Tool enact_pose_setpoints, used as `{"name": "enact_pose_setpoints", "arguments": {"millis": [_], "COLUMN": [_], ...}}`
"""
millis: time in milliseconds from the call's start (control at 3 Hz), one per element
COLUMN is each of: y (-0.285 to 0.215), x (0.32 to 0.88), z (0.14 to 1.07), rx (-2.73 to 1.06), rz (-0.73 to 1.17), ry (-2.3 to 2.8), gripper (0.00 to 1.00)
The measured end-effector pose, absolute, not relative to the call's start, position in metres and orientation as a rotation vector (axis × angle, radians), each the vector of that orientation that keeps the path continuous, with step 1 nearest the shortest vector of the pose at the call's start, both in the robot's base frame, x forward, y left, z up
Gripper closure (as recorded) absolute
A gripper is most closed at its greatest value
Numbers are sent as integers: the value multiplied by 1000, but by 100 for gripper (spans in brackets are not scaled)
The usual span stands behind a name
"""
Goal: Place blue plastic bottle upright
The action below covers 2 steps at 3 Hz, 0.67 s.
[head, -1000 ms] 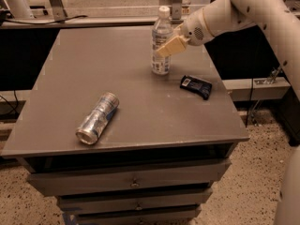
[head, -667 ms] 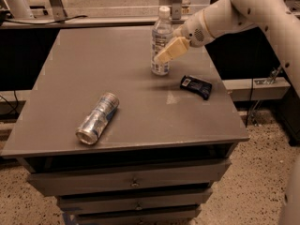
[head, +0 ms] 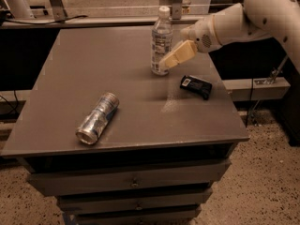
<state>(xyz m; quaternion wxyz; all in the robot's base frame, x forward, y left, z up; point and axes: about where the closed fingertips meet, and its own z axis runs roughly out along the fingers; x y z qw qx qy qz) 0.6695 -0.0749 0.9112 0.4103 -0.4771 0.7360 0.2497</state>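
The blue plastic bottle, clear with a white cap and a printed label, stands upright on the grey table at the back centre. My gripper reaches in from the right on the white arm. It is open. Its beige front finger lies along the bottle's lower right side, with its tip at the bottle's edge. The other finger is higher up, partly in view to the right of the bottle's upper part.
A crushed silver-blue can lies on its side at the front left. A flat dark packet lies right of the bottle, just below the gripper. Drawers sit under the tabletop. A rail runs behind the table.
The gripper has drawn back to the right and slightly down, off the bottle's middle. The bottle stays upright in place. The can and the packet have not moved.
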Motion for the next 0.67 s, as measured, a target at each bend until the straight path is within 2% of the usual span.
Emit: {"name": "enact_pose_setpoints", "arguments": {"millis": [667], "y": [-86], "x": [625], "z": [924], "rx": [-960], "rz": [668], "ry": [1597], "gripper": [0]}}
